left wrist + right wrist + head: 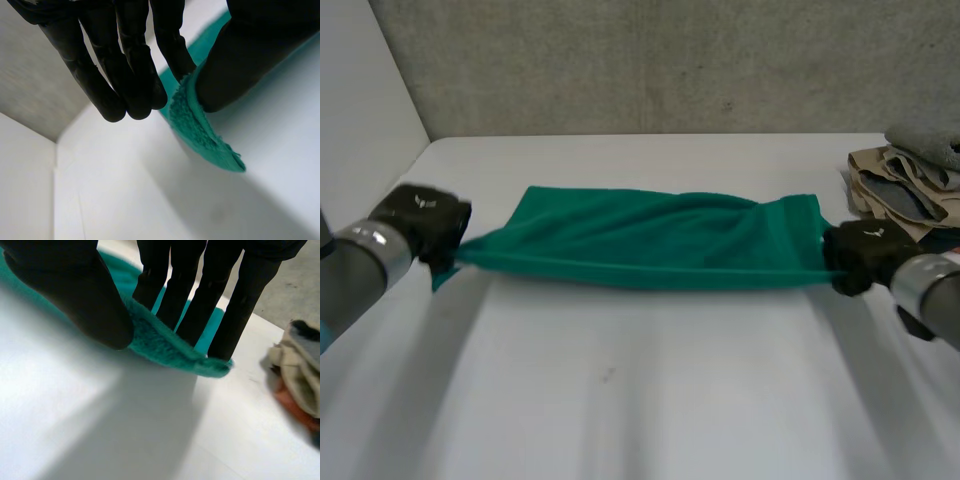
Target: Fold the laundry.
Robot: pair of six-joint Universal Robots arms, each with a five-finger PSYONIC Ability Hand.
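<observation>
One green towel: stretched across the middle of the white counter, held at both ends.
Left hand: placed at the towel's 9 o'clock end; corner pinched between fingers and thumb.
Right hand: placed at the 3 o'clock end; edge pinched between fingers and thumb.
Clothes pile: stacked at the counter's 2 o'clock.

Left arm enters at 8 o'clock. Left robot hand at 9 o'clock, thumb pressed against straight fingers, pinching one corner of the green cloth. Right arm enters at 4 o'clock. Right robot hand at 3 o'clock, same thumb-to-finger pinch on the opposite corner.
</observation>
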